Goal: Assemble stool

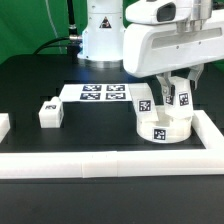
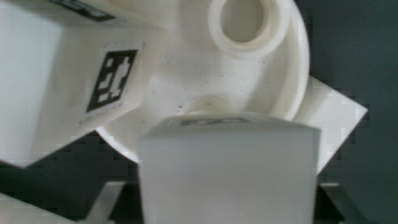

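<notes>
Stool seat [image 1: 165, 128] flat, sockets up — leg [image 2: 231, 165] clamped upright in gripper [image 1: 177, 92], on seat, seemingly for screwing into a socket.

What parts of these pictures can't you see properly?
- Exterior view: whether the end effector is open or shut; the upright legs hide its tips.
- Wrist view: part of the seat, covered by the near leg.
- Exterior view: the tag on the loose leg, too small to read.
</notes>
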